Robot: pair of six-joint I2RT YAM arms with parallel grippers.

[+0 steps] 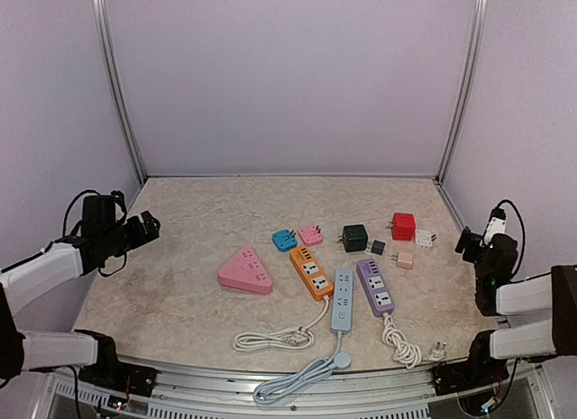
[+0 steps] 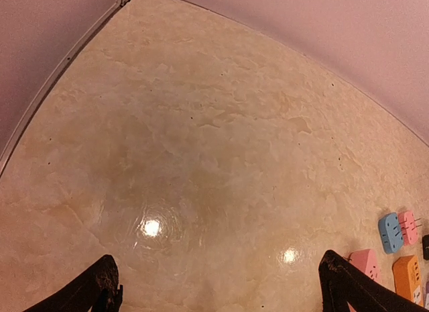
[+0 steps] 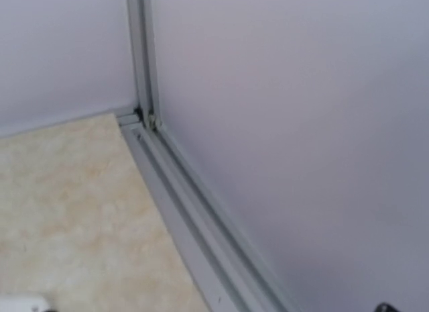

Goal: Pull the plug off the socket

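The marbled desk (image 1: 180, 284) carried everything in its front middle. The left hand (image 1: 150, 226) hung over the desk's left side, well apart from the things, its fingers (image 2: 100, 288) spread wide and holding nothing. The right hand (image 1: 468, 241) sat at the right edge — wide open. Three power strips lay side by side: orange strip (image 1: 311, 273), grey strip (image 1: 343, 299), purple strip (image 1: 375, 286). Left of them was a pink socket block (image 1: 245, 270). Behind stood a green cube (image 1: 354, 237) and a red cube (image 1: 403, 225), with a small white plug (image 1: 424, 239) just beside the red one — plugged in or loose, unclear.
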